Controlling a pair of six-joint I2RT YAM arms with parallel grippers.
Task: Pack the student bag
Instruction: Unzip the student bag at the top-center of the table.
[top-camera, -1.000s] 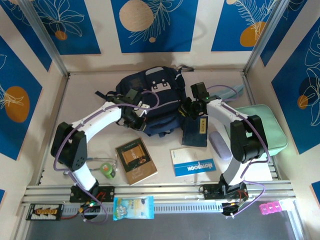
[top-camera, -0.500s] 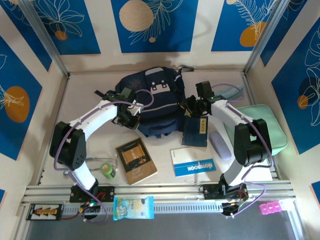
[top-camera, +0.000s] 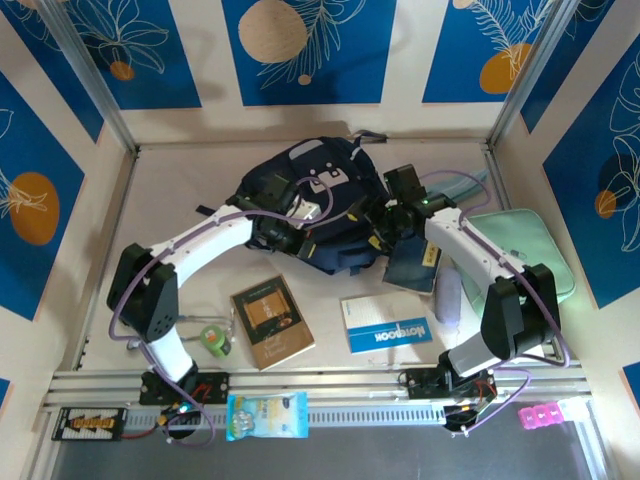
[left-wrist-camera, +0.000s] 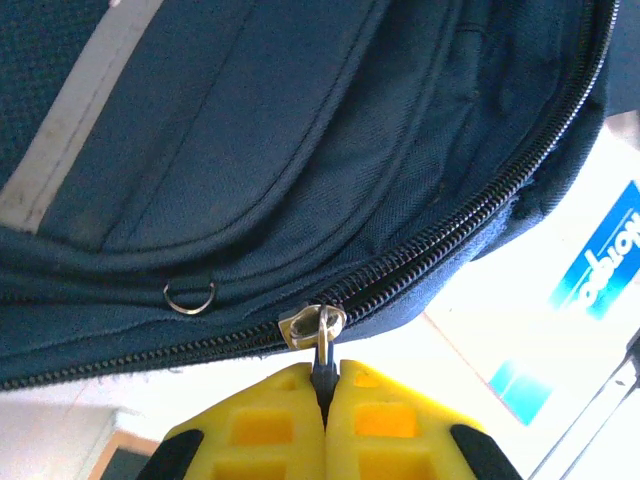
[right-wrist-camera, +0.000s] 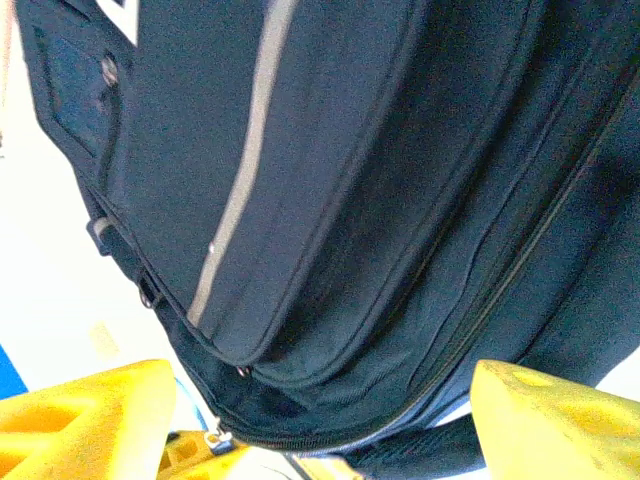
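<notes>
Since a second earlier, the student bag (top-camera: 320, 190) was dragged rightward and turned at the far middle of the tabletop (top-camera: 180, 190), and the right end effector (right-wrist-camera: 320, 430) was spread apart. The left end effector (left-wrist-camera: 322, 380) was clamped on the zipper pull (left-wrist-camera: 318, 328), so unzipping was judged underway. A brown book (top-camera: 272, 322) and a notebook (top-camera: 385, 325) were left near, unpacked. A dark booklet (top-camera: 410, 270) was crowded against the bag.

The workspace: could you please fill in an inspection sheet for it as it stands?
Surface: pale table, crowded near the arms.
Job's things: large navy-blue fabric backpack, lying on the table.
Clutter: brown hardcover book, blue-and-white notebook, small green roll, lilac oval case, mint-green flat zip case.
Grippers: left gripper shut, yellow fingers pinching the backpack's metal zip pull; right gripper open, backpack between its fingers.
Cables: purple cables run along both arms; one loops over the backpack.
Surroundings: blue leaf-print wall panels; aluminium rail at the near edge.
</notes>
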